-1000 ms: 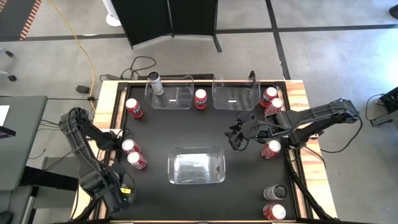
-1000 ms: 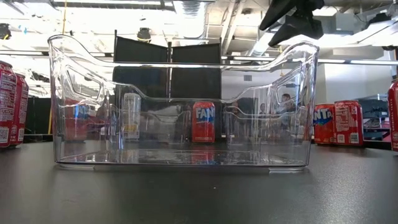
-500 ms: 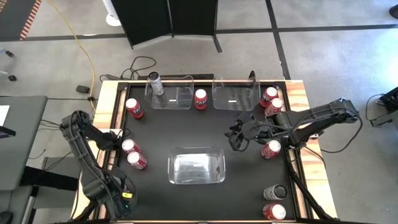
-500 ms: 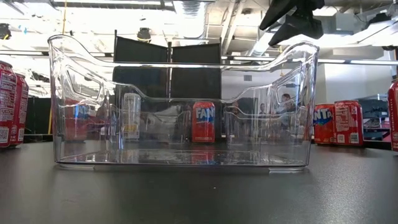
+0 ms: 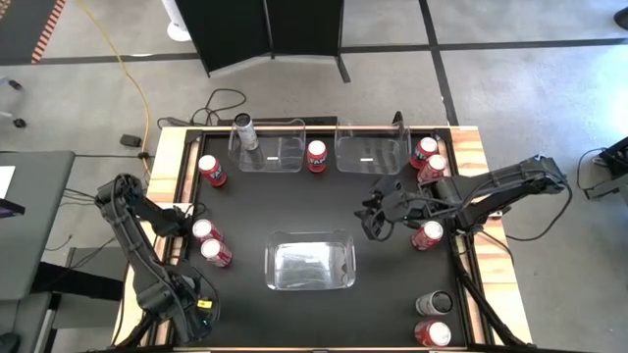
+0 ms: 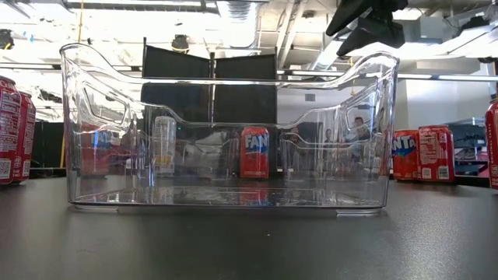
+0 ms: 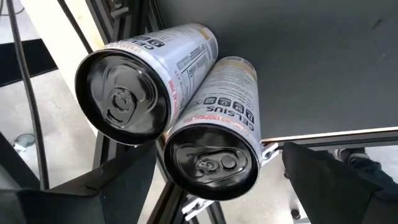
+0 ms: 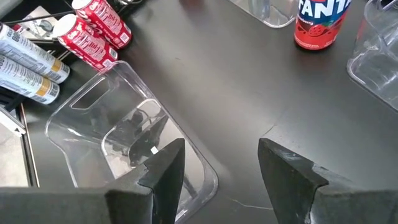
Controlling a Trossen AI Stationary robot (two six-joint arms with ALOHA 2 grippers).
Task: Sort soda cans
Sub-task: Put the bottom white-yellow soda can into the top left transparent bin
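Note:
Two silver soda cans [image 7: 186, 81] stand upright side by side at the table's near-left corner. My left gripper [image 7: 217, 158] points down over them, open, with one finger on either side of the nearer silver can [image 7: 214, 162] and apart from it. In the high view the left gripper [image 5: 196, 306] hides these cans. My right gripper [image 5: 371, 224] hangs open above the table, right of the middle, with nothing between its fingers [image 8: 165, 165]. Red soda cans stand at the left [image 5: 210, 242], the right [image 5: 428, 234] and the far side [image 5: 316, 155].
A clear bin [image 5: 310, 261] stands mid-table. Two more clear bins [image 5: 270, 147] [image 5: 373, 147] stand at the far edge, the left one with a silver can [image 5: 244, 130] in it. A grey can [image 5: 435, 302] and a red can [image 5: 433, 333] stand near right.
My left gripper has sunk a little toward the two silver cans at the near-left corner. The cans and bins have kept still.

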